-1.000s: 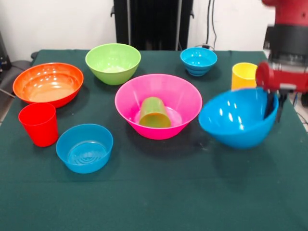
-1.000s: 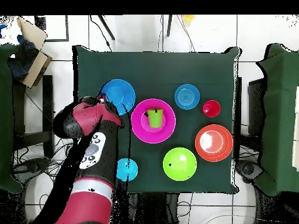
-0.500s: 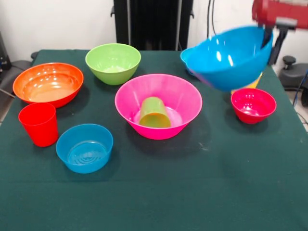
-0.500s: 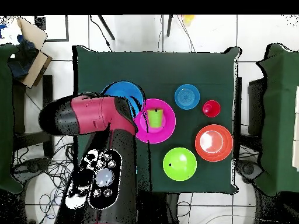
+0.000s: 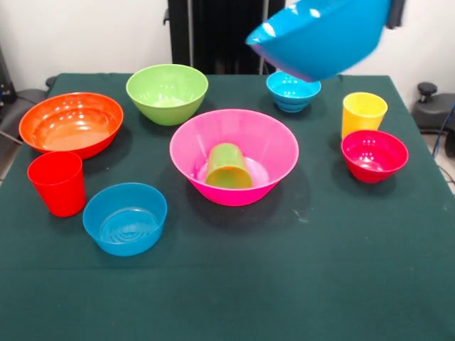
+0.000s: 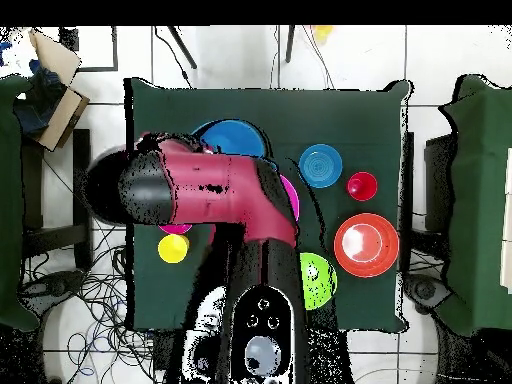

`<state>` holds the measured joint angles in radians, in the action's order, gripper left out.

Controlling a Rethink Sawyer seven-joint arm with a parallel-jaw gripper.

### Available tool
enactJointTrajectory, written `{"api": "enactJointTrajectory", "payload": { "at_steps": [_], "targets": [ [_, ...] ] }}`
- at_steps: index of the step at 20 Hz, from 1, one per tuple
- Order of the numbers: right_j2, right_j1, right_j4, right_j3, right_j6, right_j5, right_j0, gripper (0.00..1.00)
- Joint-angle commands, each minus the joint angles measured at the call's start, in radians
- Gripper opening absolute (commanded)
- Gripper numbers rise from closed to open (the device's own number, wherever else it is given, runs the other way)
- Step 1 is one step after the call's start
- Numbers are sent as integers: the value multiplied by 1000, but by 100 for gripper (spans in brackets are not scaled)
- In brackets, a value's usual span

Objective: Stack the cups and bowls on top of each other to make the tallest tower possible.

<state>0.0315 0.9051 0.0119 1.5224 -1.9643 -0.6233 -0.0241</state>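
Gripper fingers barely show at the top right edge of the front view, so their spread cannot be told. Large blue bowl (image 5: 320, 32) hangs tilted high at upper right, clear of the table (image 5: 234, 291), above the small cyan bowl (image 5: 293, 90). Pink bowl (image 5: 234, 158) sits mid-frame with a green cup (image 5: 226, 167) lying inside. Bare cloth fills the lower frame.

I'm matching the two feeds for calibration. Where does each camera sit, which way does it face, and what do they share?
Front view: across the table, angled down, facing the bowls; of the robot only a dark bit at the top edge by the lifted blue bowl.
Overhead view: above, looking straight down; the arm covers the middle.
Both show the blue bowl, orange bowl and red cup.
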Motion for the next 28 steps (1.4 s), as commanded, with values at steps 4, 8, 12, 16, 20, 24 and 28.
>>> {"api": "enactJointTrajectory", "payload": {
  "at_steps": [4, 8, 12, 16, 20, 24, 28],
  "targets": [
    [-301, 100, -105, 438, 302, 219, -250, 0],
    [-367, 140, -186, 564, 236, 323, -323, 0],
    [-399, 168, -250, 619, 182, 351, -348, 0],
    [-362, 202, -305, 655, 94, 361, -300, 0],
    [-351, 257, -308, 690, 60, 325, -272, 0],
    [-362, 290, -296, 722, 46, 315, -272, 0],
    [-454, 323, -234, 759, 98, 289, -354, 0]
  ]
}}
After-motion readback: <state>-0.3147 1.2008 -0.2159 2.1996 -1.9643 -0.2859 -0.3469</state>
